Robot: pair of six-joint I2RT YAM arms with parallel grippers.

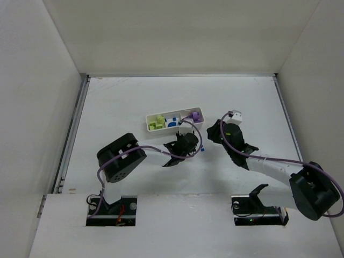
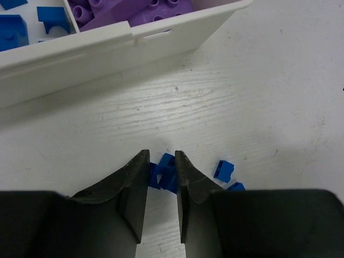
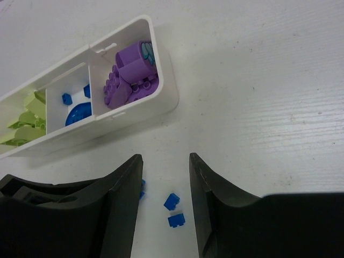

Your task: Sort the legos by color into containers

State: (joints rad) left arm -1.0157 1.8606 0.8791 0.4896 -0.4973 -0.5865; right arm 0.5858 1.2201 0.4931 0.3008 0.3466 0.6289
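1. The left end effector [image 2: 162,156] has its fingers pressed against both sides of a blue brick [image 2: 164,173] lying on the table [image 2: 258,107], so it looks clamped on it.
2. Lift it straight up, so that the two loose blue bricks [image 2: 224,169] just to the right of the fingers are not knocked.
3. The tray [image 2: 107,51] lies just ahead of the fingers. Purple bricks [image 2: 134,11] fill the compartment straight ahead. Blue ones [image 2: 13,32] sit in the middle compartment, ahead and to the left, which is the target.
4. Let go low over that compartment, clear of the divider.
5. The right end effector [image 3: 165,158], fingers apart and holding nothing, hovers to the right of the loose bricks. Yellow-green bricks [image 3: 24,118] sit in the compartment farthest from it.
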